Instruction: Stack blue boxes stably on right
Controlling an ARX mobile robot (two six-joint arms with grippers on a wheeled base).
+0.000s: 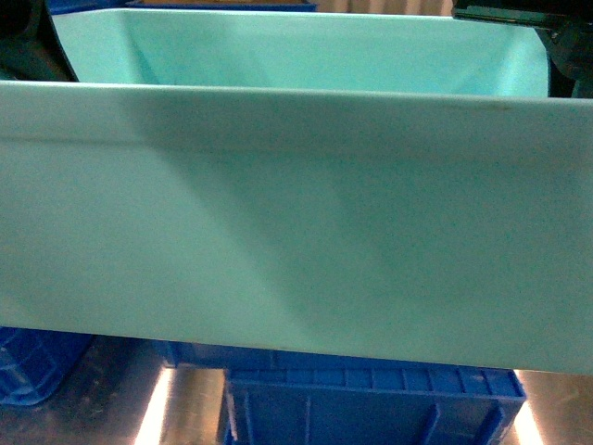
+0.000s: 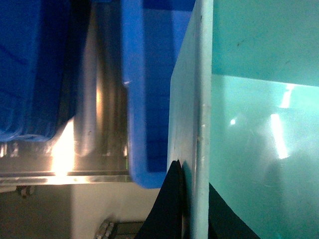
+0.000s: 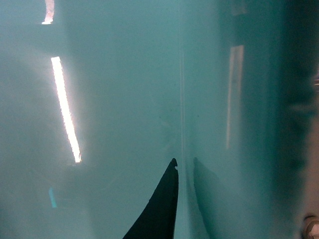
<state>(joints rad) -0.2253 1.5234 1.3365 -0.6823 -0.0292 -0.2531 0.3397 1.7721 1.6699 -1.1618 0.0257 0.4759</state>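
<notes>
One light blue box fills the head view. Below it sit two dark blue crates. Left gripper pinches its wall. Right gripper: the same.

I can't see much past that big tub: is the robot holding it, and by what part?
Yes: the turquoise tub is held up by its rim walls, left pincer and right pincer each straddling one.
</notes>
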